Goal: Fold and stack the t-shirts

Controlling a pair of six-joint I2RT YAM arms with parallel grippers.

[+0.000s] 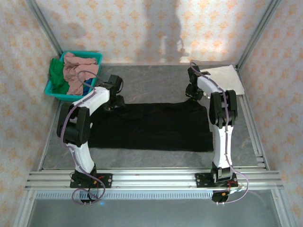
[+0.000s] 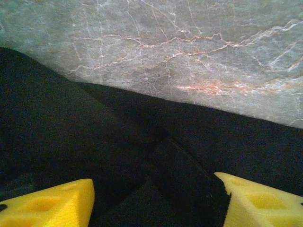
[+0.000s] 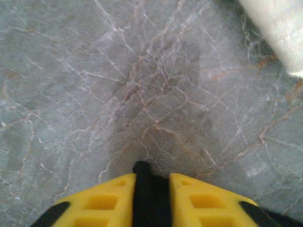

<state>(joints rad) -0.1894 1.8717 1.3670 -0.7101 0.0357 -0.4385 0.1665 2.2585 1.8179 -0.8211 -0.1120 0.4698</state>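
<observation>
Table (image 1: 156, 80): a grey stone-look top with pale and rusty veins.
Room: cream wallpaper (image 1: 142, 28) with an orange pattern closes in three sides. Aluminium posts (image 1: 45, 28) rise at the far corners, and aluminium rails (image 1: 151, 179) run along the near edge where both arms are bolted.
Black t-shirt (image 1: 151, 125): spread flat across the middle of the table, long side running left to right, with its far left corner rumpled.
Left claw (image 2: 154, 179): at the shirt's far left corner, yellow fingers (image 2: 47, 203) standing wide apart over folds of black cloth, gripping nothing.
Right claw (image 3: 152, 176): at the shirt's far right corner, fingers drawn close with a strip of the black cloth pinched between them.
Cream-white t-shirt (image 1: 227, 78): folded flat in the far right corner of the table, just beyond the right arm and apart from the black one.
Teal plastic basket (image 1: 53, 91): in the far left corner, heaped with a pink t-shirt (image 1: 78, 71) on top, a green one (image 1: 57, 75) at its left and a bit of blue one (image 1: 86, 88) at the near side.
In the way: the left arm crosses the basket's near right corner, and the right arm lies over the black shirt's right edge.
</observation>
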